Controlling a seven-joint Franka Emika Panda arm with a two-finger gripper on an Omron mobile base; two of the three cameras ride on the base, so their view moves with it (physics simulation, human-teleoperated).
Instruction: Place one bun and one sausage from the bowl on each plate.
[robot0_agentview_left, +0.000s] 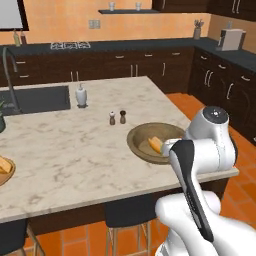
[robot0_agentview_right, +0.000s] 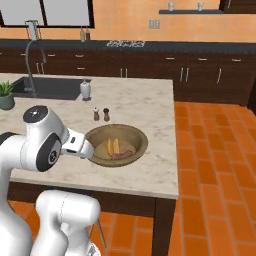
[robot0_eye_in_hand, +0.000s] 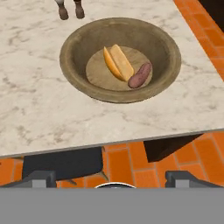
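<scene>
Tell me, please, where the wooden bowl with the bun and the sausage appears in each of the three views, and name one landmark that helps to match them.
Left base view: the bowl sits right of centre on the island, partly behind the arm.
Right base view: the bowl sits at centre.
Hand view: the bowl sits in the upper half.
Shared landmark: the two small shakers stand on the counter just beyond it.

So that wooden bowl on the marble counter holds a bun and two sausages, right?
Not quite: the bowl on the marble counter holds a bun and just one sausage, as the hand view shows.
</scene>
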